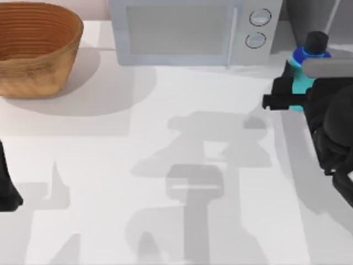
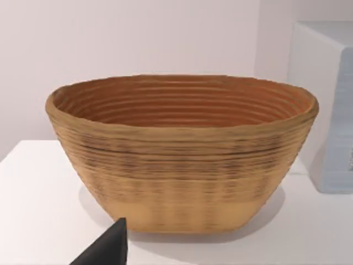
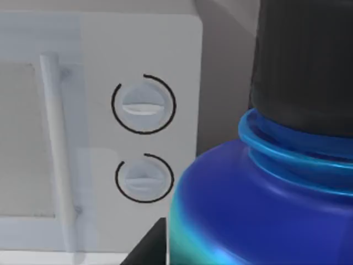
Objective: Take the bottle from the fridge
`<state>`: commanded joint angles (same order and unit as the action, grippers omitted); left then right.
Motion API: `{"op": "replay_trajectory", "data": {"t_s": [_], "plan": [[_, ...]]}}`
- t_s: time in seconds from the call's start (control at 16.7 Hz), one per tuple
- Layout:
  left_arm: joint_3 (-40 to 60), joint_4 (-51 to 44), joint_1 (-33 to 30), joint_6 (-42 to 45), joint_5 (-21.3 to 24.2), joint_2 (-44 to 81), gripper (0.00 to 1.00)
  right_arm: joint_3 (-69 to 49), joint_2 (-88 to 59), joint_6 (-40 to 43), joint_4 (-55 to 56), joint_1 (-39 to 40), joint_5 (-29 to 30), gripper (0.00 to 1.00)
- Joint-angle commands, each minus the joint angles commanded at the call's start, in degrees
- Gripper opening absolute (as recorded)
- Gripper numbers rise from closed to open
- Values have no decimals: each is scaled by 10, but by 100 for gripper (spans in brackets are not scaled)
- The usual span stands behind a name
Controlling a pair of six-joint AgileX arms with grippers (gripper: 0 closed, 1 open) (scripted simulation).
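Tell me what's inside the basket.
Nothing can be seen in the basket: the left wrist view shows bare ribbed inner walls. Its floor is hidden behind the near rim.

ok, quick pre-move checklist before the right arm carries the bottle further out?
1. Grip: right gripper sits around the cyan-teal body of the blue-shouldered, dark-capped bottle; fingers on both sides, seems shut on it. Ok.
2. Bottle upright: dark cap on top in the top view and the right wrist view. Ok.
3. Clearance to the light grey microwave with two round dials: close on the bottle's left, gap visible. Ok, keep watch.
4. Bottle fully out of the fridge: cannot tell.
5. Drop area: white tabletop bare mid-table. Ok.
6. Left gripper: parked at the left edge, facing the woven brown basket. Ok.
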<state>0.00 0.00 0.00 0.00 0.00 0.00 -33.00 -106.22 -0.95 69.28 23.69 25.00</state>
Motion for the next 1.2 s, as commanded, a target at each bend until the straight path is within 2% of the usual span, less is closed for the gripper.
{"op": "replay_trajectory", "data": {"t_s": [0.3, 0.72, 1.2], "plan": [[0, 0, 0, 0, 0, 0, 100, -44, -92, 2, 84, 27, 28, 0], [0, 0, 0, 0, 0, 0, 100, -53, -102, 0, 87, 22, 24, 0], [0, 0, 0, 0, 0, 0, 100, -177, -226, 3, 88, -12, -10, 0]]}}
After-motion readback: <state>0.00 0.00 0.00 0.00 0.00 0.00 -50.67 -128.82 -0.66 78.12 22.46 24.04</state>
